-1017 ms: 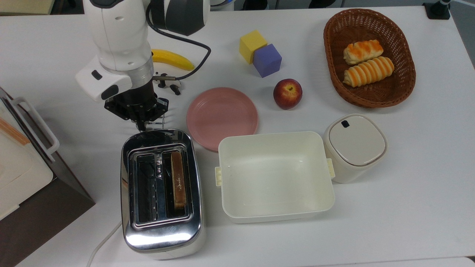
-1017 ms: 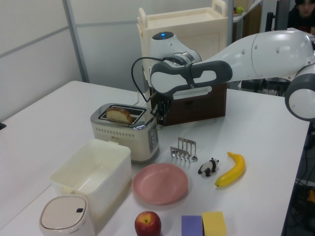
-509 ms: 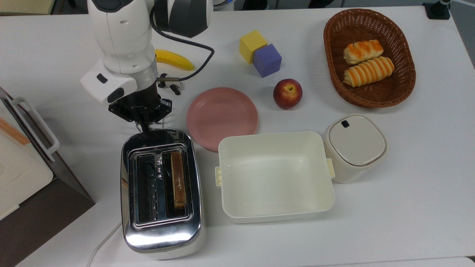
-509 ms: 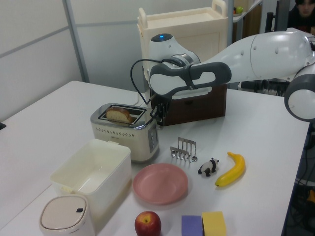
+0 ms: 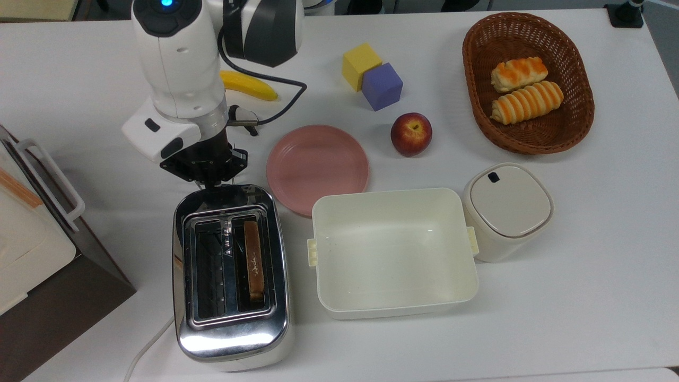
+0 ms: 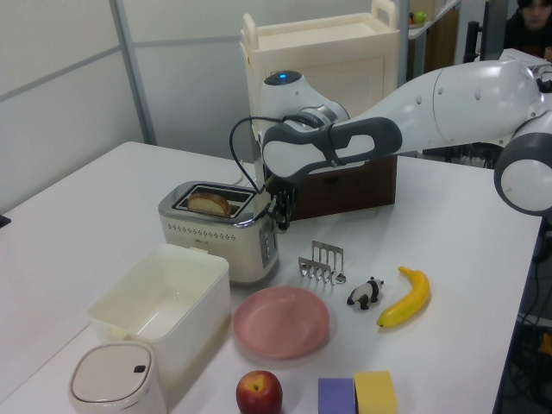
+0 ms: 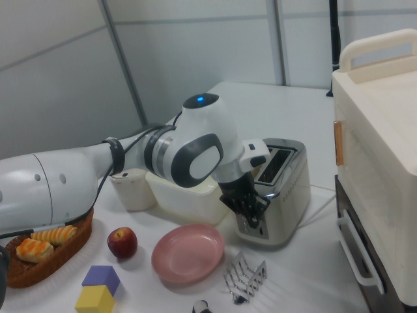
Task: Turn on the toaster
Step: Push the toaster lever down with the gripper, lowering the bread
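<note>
The chrome toaster point(image 5: 231, 331) stands at the front of the top view's left, with its white cord trailing off the front corner. A slice of bread point(image 5: 253, 260) sits in the slot on the top view's right, sticking up out of the slot in the left view point(image 6: 207, 203). My gripper point(image 5: 210, 183) points straight down at the toaster's far end. Its dark fingers are shut and press against the cream end face, as the left view point(image 6: 280, 220) and the right view point(image 7: 253, 212) show. The toaster's lever is hidden behind the fingers.
A pink plate point(image 5: 317, 167) and a cream tub point(image 5: 395, 193) lie to the top view's right of the toaster. A wire toast rack point(image 6: 321, 260), a panda toy point(image 6: 366, 292) and a banana point(image 5: 249, 85) lie behind the gripper. A boxy appliance point(image 5: 32, 244) fills the top view's left edge.
My gripper has moved down along the toaster's end and slightly to the top view's right. The bread slice has sunk a little lower in its slot.
</note>
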